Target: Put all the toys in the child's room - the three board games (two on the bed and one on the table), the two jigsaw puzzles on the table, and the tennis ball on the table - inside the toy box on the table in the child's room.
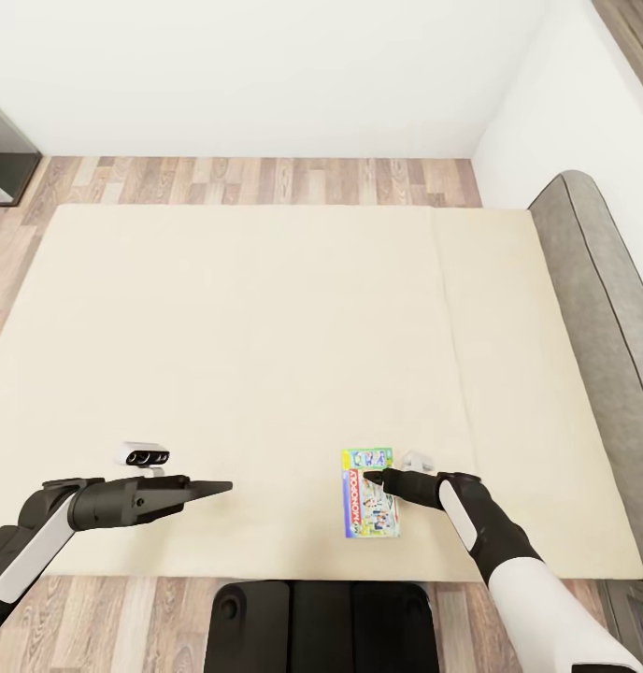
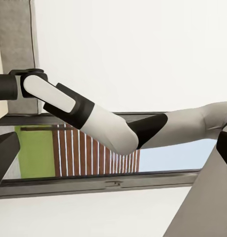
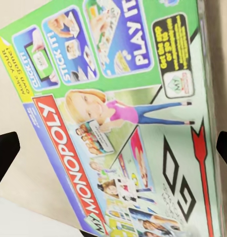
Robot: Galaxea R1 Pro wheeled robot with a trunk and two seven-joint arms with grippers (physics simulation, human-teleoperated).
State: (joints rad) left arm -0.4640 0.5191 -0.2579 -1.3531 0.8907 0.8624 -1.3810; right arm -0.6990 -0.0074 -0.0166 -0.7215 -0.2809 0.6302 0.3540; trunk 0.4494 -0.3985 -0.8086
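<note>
One board game, the blue-green box with the red Monopoly banner [image 1: 369, 493], lies flat on the bed's cream mattress [image 1: 265, 355] near its front edge. My right gripper [image 1: 370, 479] hovers just over the box's upper half. In the right wrist view the printed lid [image 3: 118, 113] shows large, and the two black fingertips [image 3: 4, 158] stand far apart at either side, so this gripper [image 3: 113, 150] is open around nothing. My left gripper [image 1: 223, 486] hangs over bare mattress well to the left of the game, open and empty, with its dark fingertips [image 2: 2, 158] wide apart in the left wrist view.
A grey padded headboard [image 1: 597, 290] runs along the bed's right side. Wood-plank floor [image 1: 265, 178] and a white wall lie beyond the bed, with a dark cabinet [image 1: 4, 159] at far left. My base [image 1: 321, 626] stands against the bed's front edge. The left wrist view looks across at my right arm [image 2: 93, 118].
</note>
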